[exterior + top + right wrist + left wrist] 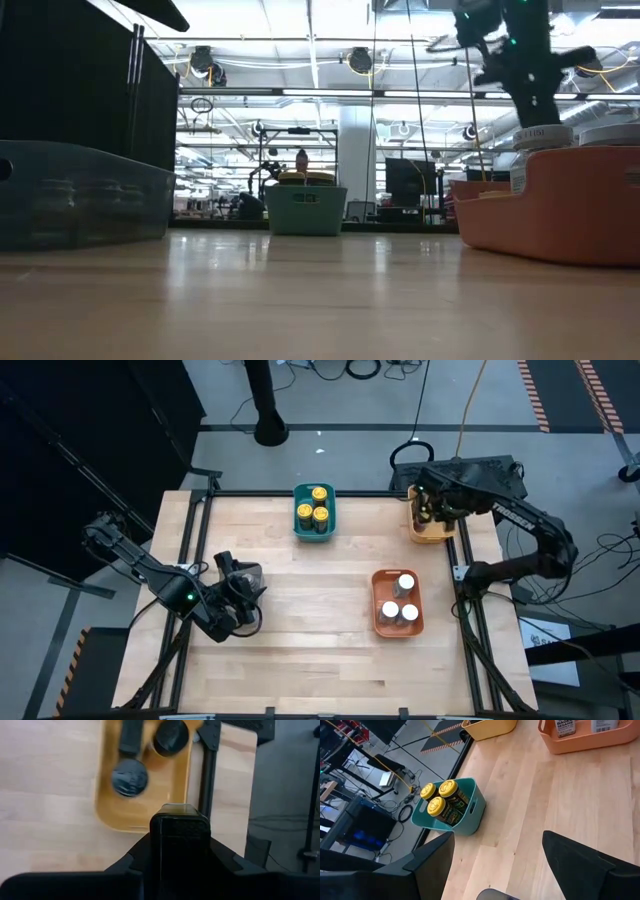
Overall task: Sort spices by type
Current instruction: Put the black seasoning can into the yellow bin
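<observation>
the left gripper waits over the near left part of the table, jaws spread and empty, just by the clear tray that the low view shows at that side; what lies in that tray cannot be made out.

further in, on the right, the orange tray holds 3 white-topped jars standing upright together — one type, apparently already gathered. past the middle, at the far edge, the teal tray carries 3 yellow-topped jars packed touching each other, likewise sorted.

farthest off, at the far right corner, the right gripper hangs over the yellow tray. its wrist view shows the fingers closed on a slim black jar, held upright above the tray's bare end, while 3 dark jars already sit at the other end. my reading is that the jar is held over that free spot so it can go down with its kind without knocking them.

the tray wall and the table's frame rail just beside it are the close things to mind — otherwise the way down looks open.
</observation>
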You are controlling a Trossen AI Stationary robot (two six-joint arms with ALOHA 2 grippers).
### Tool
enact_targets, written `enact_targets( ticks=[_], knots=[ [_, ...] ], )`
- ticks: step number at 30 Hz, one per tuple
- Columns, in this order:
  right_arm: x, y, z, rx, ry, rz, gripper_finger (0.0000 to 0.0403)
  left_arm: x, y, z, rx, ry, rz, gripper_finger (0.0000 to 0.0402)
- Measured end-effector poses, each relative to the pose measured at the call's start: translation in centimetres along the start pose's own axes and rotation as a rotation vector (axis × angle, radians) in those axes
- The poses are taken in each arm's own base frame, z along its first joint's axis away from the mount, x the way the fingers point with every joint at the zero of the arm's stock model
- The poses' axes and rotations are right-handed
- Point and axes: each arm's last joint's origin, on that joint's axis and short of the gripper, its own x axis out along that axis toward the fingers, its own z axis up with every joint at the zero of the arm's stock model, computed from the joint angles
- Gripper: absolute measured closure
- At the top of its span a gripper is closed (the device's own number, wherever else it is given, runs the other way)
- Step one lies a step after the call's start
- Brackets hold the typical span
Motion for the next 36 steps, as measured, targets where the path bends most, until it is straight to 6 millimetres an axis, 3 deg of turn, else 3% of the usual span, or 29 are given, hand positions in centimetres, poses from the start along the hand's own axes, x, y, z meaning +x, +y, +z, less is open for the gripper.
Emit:
enact_targets(
  ticks=[7, 16, 36],
  knots=[
    [3.7, -1.7, -0.4, 0.056, -0.039, 0.08, 0.0304, 0.0, 0.0, 0.0, -0.001, 0.0, 0.0, 0.0093],
    [7.8, -2.5, 0.6, 0.069, -0.025, 0.176, 0.0304, 0.0, 0.0, 0.0, -0.001, -0.002, 0.003, 0.0093],
    [11.8, -2.3, -0.1, 0.073, -0.039, 0.202, 0.0304, 0.0, 0.0, 0.0, -0.002, -0.004, 0.006, 0.0093]
  ],
)
